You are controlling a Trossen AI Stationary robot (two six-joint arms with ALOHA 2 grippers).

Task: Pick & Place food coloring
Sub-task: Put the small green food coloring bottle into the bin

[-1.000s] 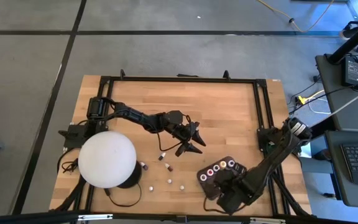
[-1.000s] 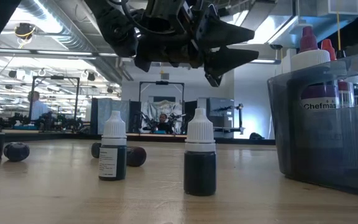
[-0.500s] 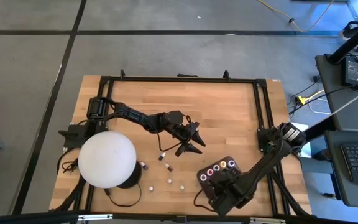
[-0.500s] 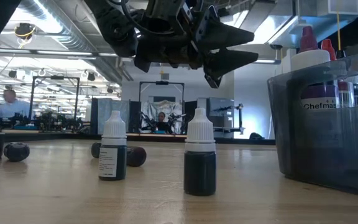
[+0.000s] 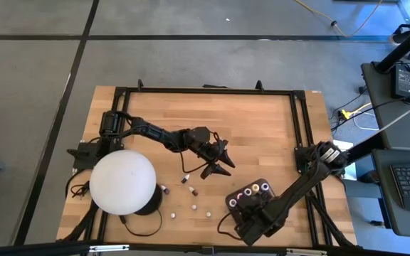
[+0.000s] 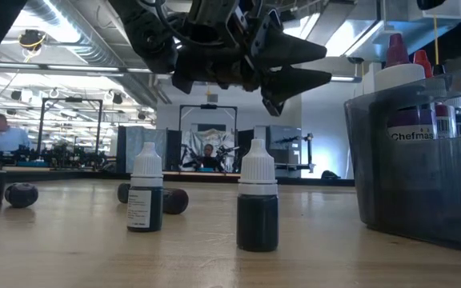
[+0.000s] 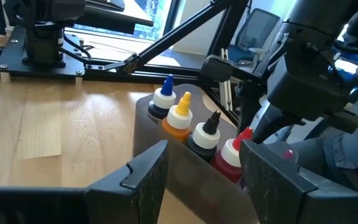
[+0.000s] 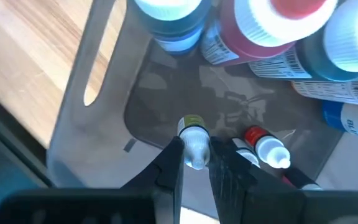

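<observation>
Several tiny food coloring bottles (image 5: 193, 190) stand or lie on the wood between the white dome and the dark grey tray (image 5: 234, 202). In the low view, two white-capped ones (image 6: 258, 205) (image 6: 146, 198) stand upright on their bases. My left gripper (image 5: 221, 161) hovers open above them, left of the tray, and it also shows overhead in the low view (image 6: 294, 66). My right gripper (image 8: 195, 147) points down into the tray's near end (image 5: 251, 225), shut on a small white-topped bottle. Another small white-capped, red-labelled bottle (image 8: 263, 142) lies on the tray floor beside it. My right gripper pinches the small bottle at its white top (image 8: 195, 155) between the two fingers (image 8: 170, 163), coming from above and pointing down into the tray. The bottle's body points away toward the tray floor. Whether it rests on the floor I cannot tell.
Larger bottles with blue, yellow, black and red tips (image 7: 180, 117) stand upright in the tray's far part. The big white dome (image 5: 122, 182) sits at the table's near left with a cable. The wood toward the far edge (image 5: 262, 121) is bare.
My right gripper has shifted a little toward the table's left, along the tray's near end, still shut.
</observation>
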